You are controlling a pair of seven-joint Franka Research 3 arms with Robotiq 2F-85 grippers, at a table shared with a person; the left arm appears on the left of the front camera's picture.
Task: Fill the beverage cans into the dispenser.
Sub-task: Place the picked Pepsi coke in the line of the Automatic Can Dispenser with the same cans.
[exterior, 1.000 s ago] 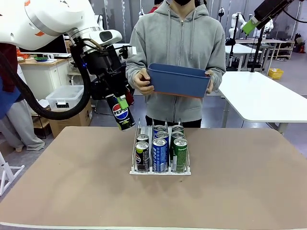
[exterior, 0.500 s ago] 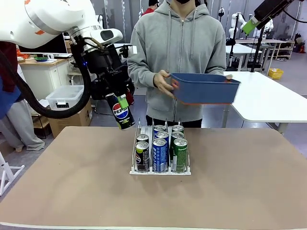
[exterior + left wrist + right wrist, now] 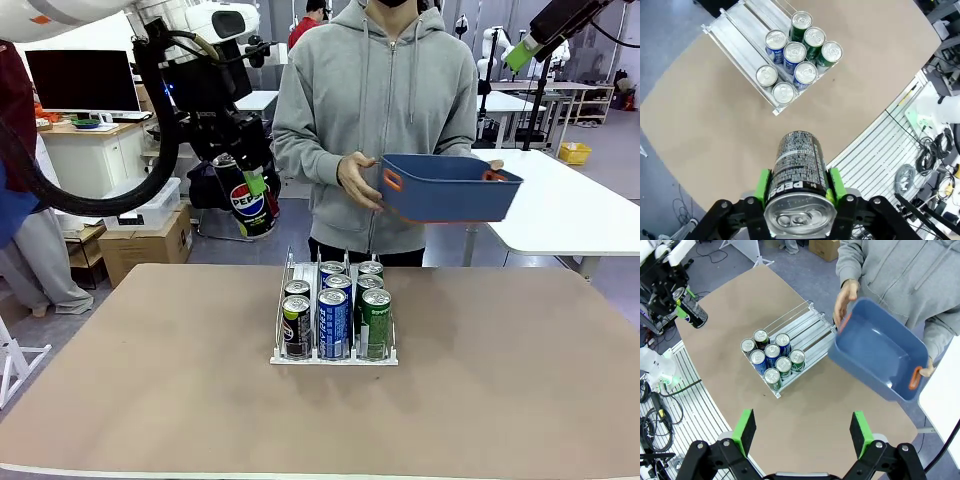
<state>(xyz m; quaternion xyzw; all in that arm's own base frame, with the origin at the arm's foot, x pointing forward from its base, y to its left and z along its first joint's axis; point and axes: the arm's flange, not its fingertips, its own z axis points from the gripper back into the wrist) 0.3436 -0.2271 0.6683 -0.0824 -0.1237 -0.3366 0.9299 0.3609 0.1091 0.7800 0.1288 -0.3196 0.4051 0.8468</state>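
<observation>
My left pincer (image 3: 797, 186) is clamped on a black Pepsi can (image 3: 241, 198), tilted in the air above the tabletop's (image 3: 150, 380) far left edge. My right pincer (image 3: 802, 432) stands wide open with nothing in it, high over the tabletop. The dispenser (image 3: 334, 357) sits mid-tabletop toward the far edge, eight cans (image 3: 333, 322) in its lanes; beyond it a person's hands (image 3: 357, 179) hold a blue bin (image 3: 445, 186).

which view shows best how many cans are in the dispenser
The left wrist view: it looks down on the dispenser, so all eight can tops can be counted lane by lane. The right wrist view also shows the tops from above, only smaller. In the front view the front cans partly hide those behind.
</observation>
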